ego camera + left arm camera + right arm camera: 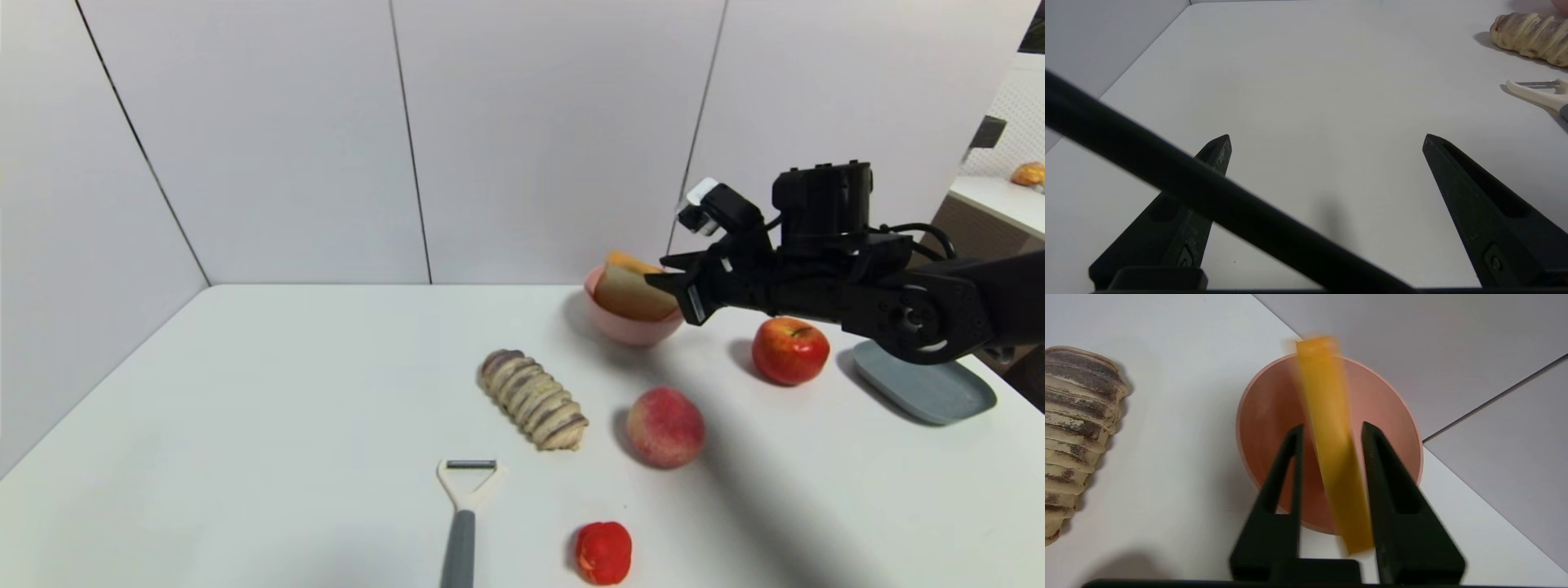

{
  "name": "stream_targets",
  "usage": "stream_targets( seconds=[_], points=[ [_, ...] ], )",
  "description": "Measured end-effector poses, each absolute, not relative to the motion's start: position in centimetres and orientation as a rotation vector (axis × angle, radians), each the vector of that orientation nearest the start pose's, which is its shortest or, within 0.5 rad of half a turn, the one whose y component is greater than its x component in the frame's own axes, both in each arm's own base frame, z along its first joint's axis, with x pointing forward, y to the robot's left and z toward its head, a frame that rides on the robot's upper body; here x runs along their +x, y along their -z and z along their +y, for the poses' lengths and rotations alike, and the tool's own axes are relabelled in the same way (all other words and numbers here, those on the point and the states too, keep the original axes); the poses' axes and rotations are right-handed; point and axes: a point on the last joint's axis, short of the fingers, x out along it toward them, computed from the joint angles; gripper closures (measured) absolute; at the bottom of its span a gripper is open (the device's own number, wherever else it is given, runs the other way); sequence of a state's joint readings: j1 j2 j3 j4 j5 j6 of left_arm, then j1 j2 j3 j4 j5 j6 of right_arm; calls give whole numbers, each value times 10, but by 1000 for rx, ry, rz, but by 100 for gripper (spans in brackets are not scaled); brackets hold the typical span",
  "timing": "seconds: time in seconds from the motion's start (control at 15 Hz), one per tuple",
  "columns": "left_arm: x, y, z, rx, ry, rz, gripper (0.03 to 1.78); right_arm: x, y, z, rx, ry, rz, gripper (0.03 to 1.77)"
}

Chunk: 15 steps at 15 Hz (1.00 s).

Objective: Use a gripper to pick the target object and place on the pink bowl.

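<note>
The bread slice (627, 294) leans tilted in the pink bowl (633, 328) at the back of the table, its orange crust edge sticking up above the rim. My right gripper (665, 283) reaches in from the right, fingertips at the slice. In the right wrist view the slice (1331, 437) stands edge-on over the bowl (1265, 416) between the fingers of the right gripper (1332, 425). The gripper is open: a gap shows beside one finger and the slice sits close against the other. My left gripper (1327, 139) is open over bare table with nothing between its fingers.
A striped twisted loaf (535, 398), a peach (665, 426), a red apple (789, 349), a grey plate (927, 384), a peeler (464, 506) and a small red fruit (604, 553) lie on the white table. Walls close the back and the left side.
</note>
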<state>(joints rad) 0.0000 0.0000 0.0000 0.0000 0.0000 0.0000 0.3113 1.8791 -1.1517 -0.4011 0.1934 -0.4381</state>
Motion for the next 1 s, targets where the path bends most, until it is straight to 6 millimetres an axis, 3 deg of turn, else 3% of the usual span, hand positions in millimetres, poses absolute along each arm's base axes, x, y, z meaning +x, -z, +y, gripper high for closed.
stream_targets(
  seconds=[0.33,0.6,0.8,1.0],
  points=[
    [-23,-75,0,0,0,0,12,345,-199,122,-443,-577,197,69],
    [-23,-75,0,0,0,0,12,322,-224,111,-431,-561,184,45],
    [-23,-75,0,0,0,0,12,274,-255,89,-366,-556,212,34],
    [-23,-76,0,0,0,0,12,214,-263,60,-255,-544,230,26]
  ],
)
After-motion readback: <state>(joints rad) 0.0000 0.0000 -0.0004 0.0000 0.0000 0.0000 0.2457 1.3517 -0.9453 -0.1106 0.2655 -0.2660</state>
